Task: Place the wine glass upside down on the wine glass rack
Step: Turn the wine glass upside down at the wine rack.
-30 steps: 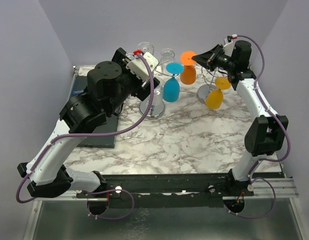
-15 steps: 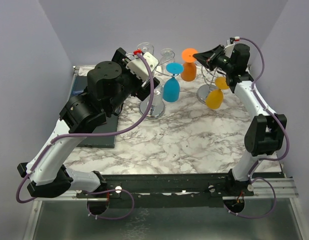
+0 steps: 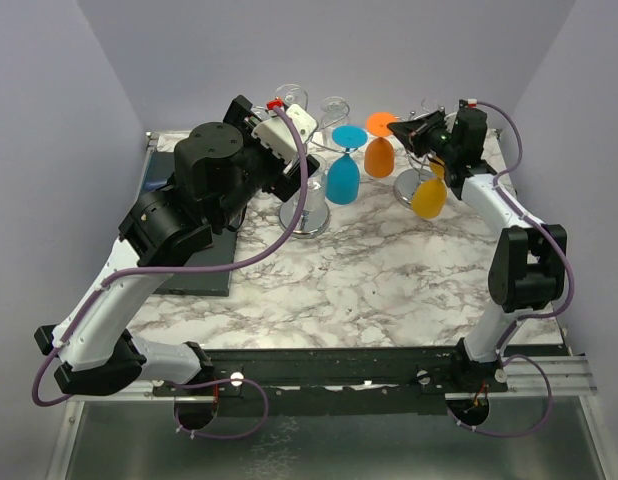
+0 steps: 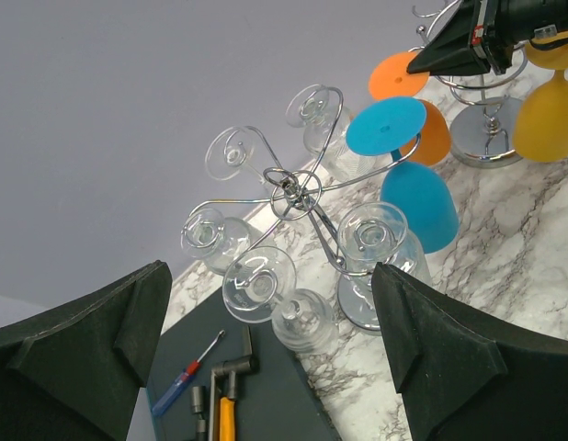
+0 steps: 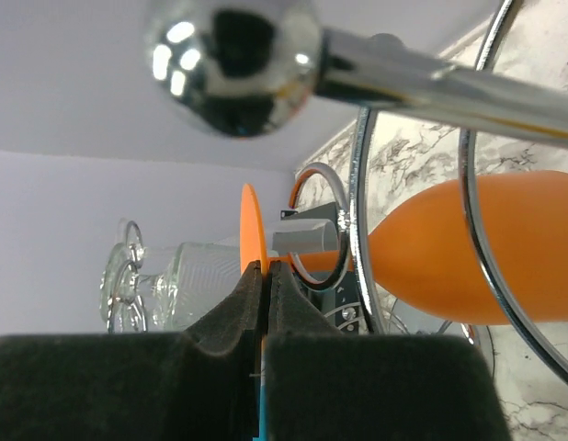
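The white marble table [image 3: 369, 280] carries two racks. At the far right stands the chrome wire wine glass rack [image 3: 413, 186], with a yellow wine glass [image 3: 429, 198] hanging from it bowl down. At the far left stands a second chrome rack [image 4: 298, 193] with clear glasses and one blue wine glass [image 3: 342, 180].

The orange wine glass [image 3: 379, 155] is upside down, just to the left of the right rack and above the table. My right pincer [image 5: 266, 271] is closed on it: the two pads pinch the thin edge of its flat orange foot [image 5: 250, 230]. The stem lies at a chrome loop of the rack, but I cannot tell if it is already seated there. My left pincer [image 4: 270, 268] is wide open, holds nothing, and is above the left rack.

I judge the glass to be light and stiff, with a smooth surface that can slip. I cannot tell if it is plastic or real glass, so I treat it as fragile. The bowl is the heavier end, so a hold on the foot edge lets it swing. The foot edge is the good place to hold, because it leaves the stem free for the wire.
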### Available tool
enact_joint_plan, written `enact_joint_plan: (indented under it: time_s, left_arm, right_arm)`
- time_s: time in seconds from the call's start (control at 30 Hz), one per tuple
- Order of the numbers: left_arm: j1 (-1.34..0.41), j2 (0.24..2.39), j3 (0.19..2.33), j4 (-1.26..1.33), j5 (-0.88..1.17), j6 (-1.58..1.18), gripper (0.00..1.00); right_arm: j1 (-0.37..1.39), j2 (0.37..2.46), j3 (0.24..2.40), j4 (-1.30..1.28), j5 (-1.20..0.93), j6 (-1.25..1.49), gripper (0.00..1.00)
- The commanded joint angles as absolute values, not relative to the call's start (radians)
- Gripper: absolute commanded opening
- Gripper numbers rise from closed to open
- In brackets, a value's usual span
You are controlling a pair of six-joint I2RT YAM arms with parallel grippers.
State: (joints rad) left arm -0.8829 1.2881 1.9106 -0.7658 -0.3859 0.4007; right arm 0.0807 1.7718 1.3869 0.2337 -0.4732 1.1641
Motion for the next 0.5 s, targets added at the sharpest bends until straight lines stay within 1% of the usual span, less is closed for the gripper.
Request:
enact_joint_plan:
  time_s: [0.0, 0.3, 0.47]
  left_arm:
    - [-0.878, 1.261, 1.916, -0.759, -0.396, 0.397, 0.99]
    - [-0.877, 1.243, 1.895, -0.75, -0.397, 0.404, 0.99]
    - [-0.876, 1.233, 1.885, -0.747, -0.396, 0.405, 0.99]
  right_arm:
    - [0.092, 1.72, 1.348, 0.332, -0.386, 1.205, 0.01]
    - [0.099, 1.694, 1.308, 0.397, -0.331, 1.243, 0.01]
    - [0.1, 1.686, 1.306, 0.393, -0.304, 1.255, 0.01]
